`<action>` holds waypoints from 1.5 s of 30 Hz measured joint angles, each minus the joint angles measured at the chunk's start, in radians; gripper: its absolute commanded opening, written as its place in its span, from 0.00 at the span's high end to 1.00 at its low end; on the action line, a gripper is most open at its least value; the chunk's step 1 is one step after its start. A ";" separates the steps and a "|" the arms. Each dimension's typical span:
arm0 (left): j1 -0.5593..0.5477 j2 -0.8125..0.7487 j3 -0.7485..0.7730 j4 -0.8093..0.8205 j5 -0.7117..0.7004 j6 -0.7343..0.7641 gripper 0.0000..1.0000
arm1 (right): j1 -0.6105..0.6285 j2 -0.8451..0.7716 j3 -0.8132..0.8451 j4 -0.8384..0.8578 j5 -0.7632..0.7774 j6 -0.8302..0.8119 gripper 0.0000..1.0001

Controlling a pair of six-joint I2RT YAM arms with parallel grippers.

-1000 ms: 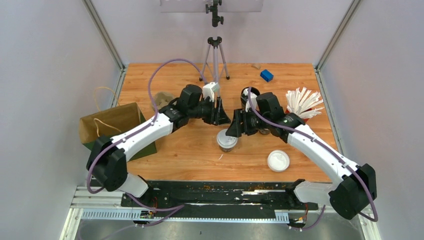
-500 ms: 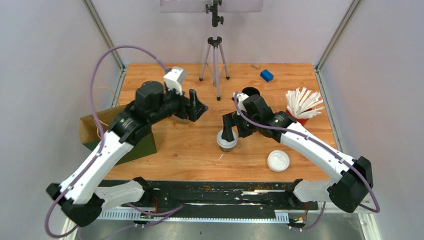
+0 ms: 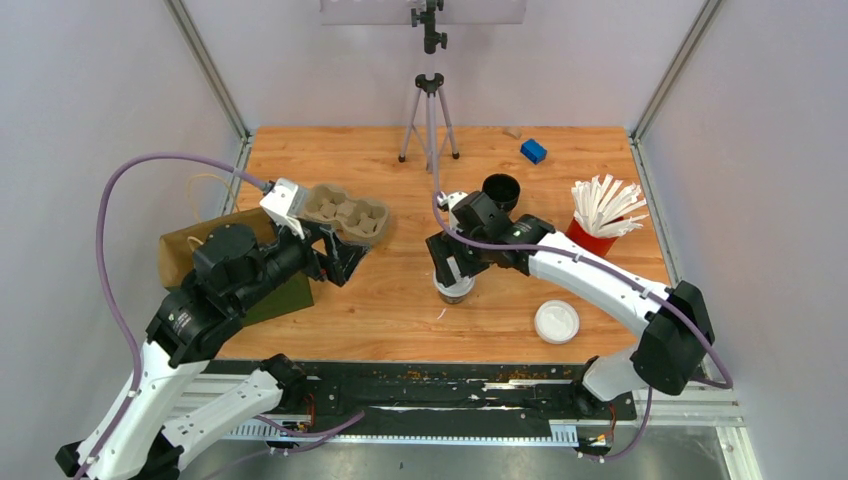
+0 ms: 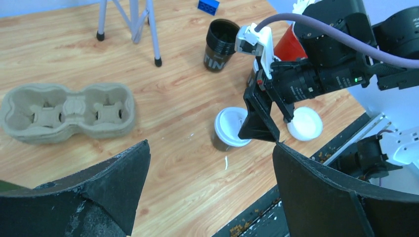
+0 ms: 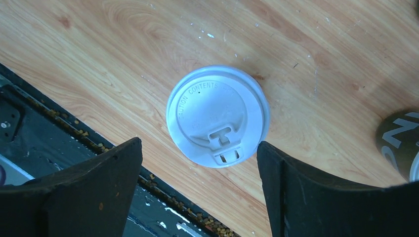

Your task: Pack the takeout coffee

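Hovering spread wide above the lidded cup (image 5: 218, 116), the right hand (image 5: 197, 147) seemingly touches nothing.

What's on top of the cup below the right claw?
A white lid, sip hole showing, sits on the cup. It covers the opening, so whatever is inside cannot be seen.

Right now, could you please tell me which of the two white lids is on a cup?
The lid under the right gripper, capping the dark cup; the loose lid lies flat on the table.
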 measured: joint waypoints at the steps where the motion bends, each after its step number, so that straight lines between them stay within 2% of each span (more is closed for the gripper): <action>1: 0.000 -0.008 -0.009 -0.004 -0.003 0.002 0.00 | 0.005 0.010 0.006 -0.005 0.009 -0.003 0.15; 6: 0.000 -0.029 -0.039 -0.028 -0.025 0.015 0.00 | 0.021 0.051 0.015 -0.021 0.052 -0.009 0.12; 17: 0.000 -0.030 -0.053 -0.040 -0.052 0.043 0.00 | 0.027 0.102 0.018 -0.025 0.076 -0.014 0.13; 23: 0.000 -0.030 -0.055 -0.041 -0.062 0.051 0.00 | 0.034 0.106 0.038 -0.042 0.075 -0.014 0.06; 45: 0.000 -0.054 -0.055 -0.040 -0.104 0.072 0.00 | 0.062 0.146 0.074 -0.060 0.118 -0.014 0.08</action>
